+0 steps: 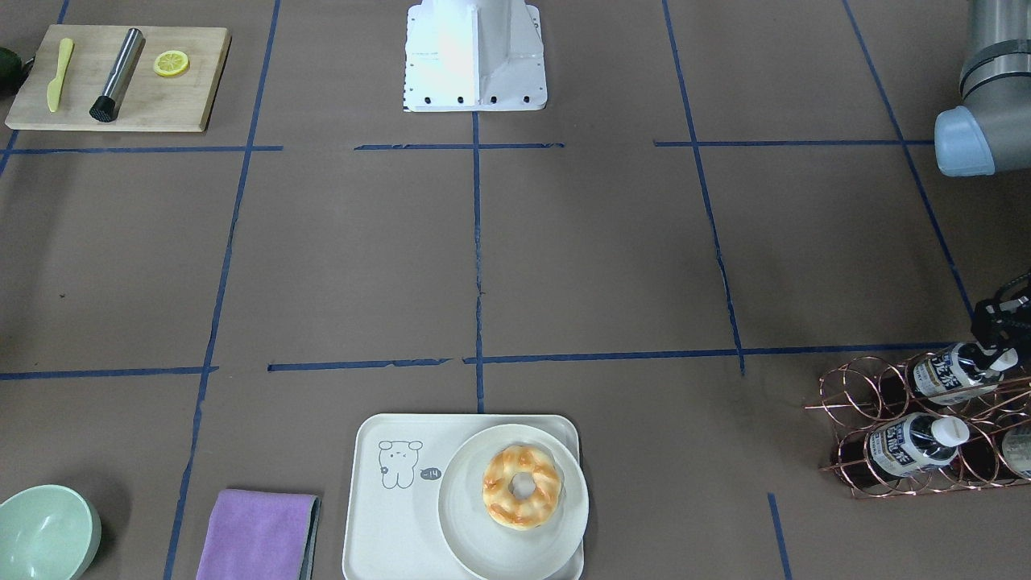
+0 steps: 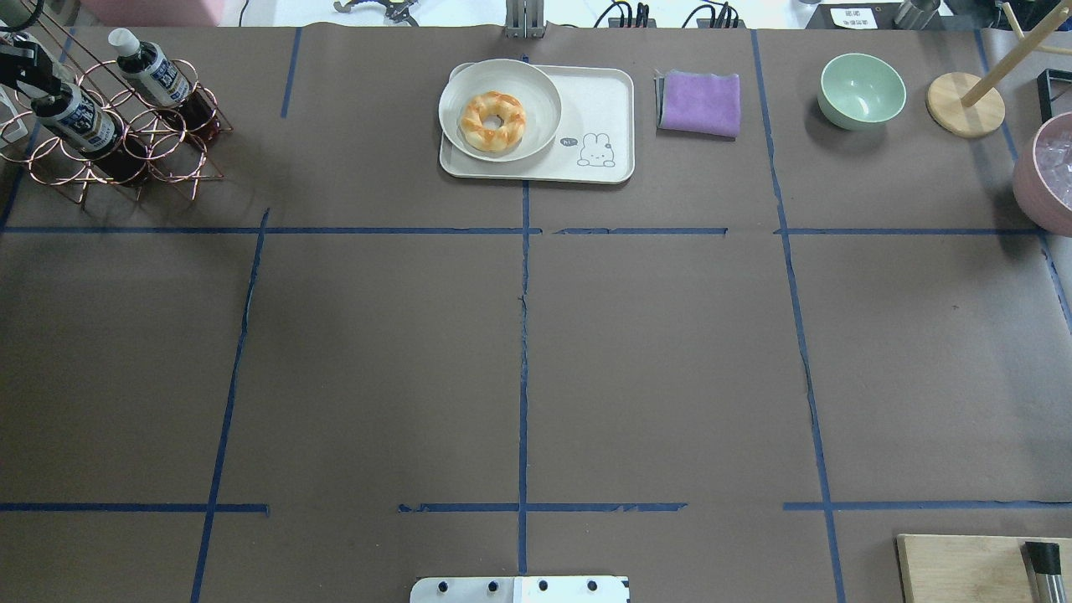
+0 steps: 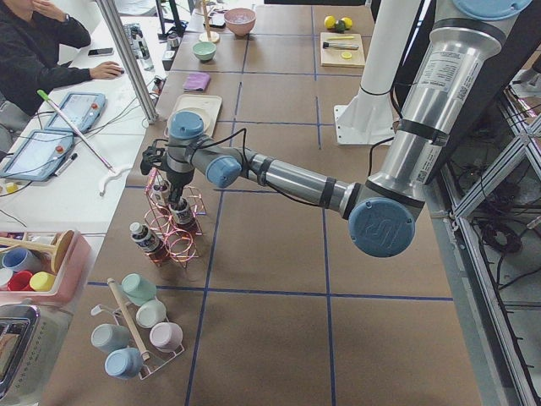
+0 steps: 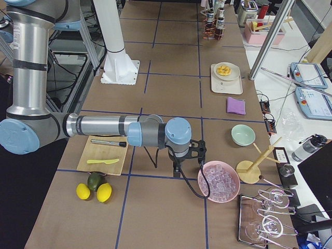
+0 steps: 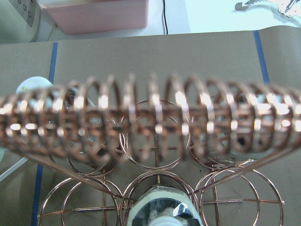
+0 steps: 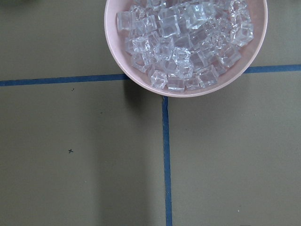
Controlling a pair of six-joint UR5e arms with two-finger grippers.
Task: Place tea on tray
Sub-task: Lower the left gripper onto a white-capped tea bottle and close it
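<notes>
The left arm's forearm lies level over the table, and its wrist is bent so that the left gripper (image 1: pixel 995 337) points down onto the copper wire rack (image 1: pixel 866 391) at the table's far left corner. Its black fingers sit at the white cap of the tea (image 1: pixel 952 374), but I cannot tell whether they pinch it or stand spread. The tea is a small clear plastic bottle of dark brown liquid with a white-and-dark label. It stands upright in a ring of the rack, beside a second bottle (image 1: pixel 910 445) like it. The tray (image 1: pixel 387 532) is cream-white, flat and round-cornered, with a line-drawn animal. It lies at the middle of the far edge, well apart from the rack. A round white plate (image 1: pixel 483 548) bearing a glazed ring pastry (image 1: pixel 522 487) covers one half of it. The right arm is held well above the table, and the right gripper (image 4: pixel 178 168) hangs just beside a pink bowl (image 4: pixel 223 199) of clear ice cubes. Its fingers are spread.
</notes>
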